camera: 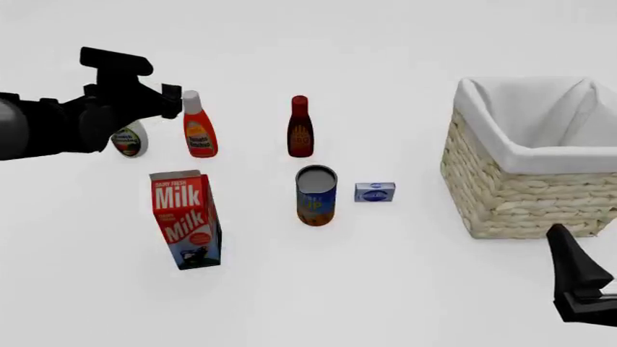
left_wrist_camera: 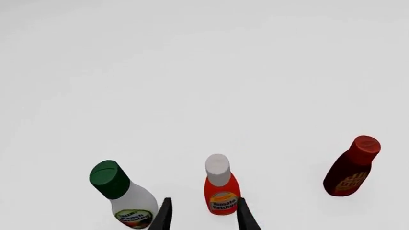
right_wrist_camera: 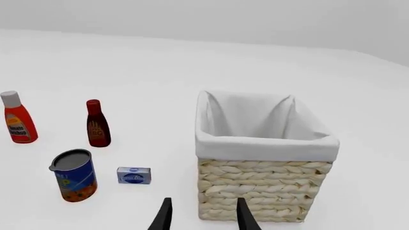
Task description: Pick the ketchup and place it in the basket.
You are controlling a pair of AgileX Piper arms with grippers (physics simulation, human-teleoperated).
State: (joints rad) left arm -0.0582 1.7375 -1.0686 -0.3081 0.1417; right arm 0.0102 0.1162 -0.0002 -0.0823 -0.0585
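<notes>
In the front view the ketchup (camera: 199,132) stands upright on the table (camera: 405,289) at about ten o'clock from the scene's middle, its long axis vertical, whitish cap up; the left gripper (camera: 173,101) sits just beside it, at roughly ten o'clock from the bottle, level with the cap and neck; the white green-capped bottle (camera: 128,140) is close by at nine o'clock and the dark-red bottle (camera: 300,128) at three o'clock, well apart; the left wrist view shows the left fingers spread, nothing between them, the ketchup lying straight ahead in line with the gap; the right gripper (right_wrist_camera: 203,215) is likewise released and empty, hanging near the basket (camera: 511,195) at the scene's three o'clock; I judge the left arm far nearer, so the grasp falls to it.
</notes>
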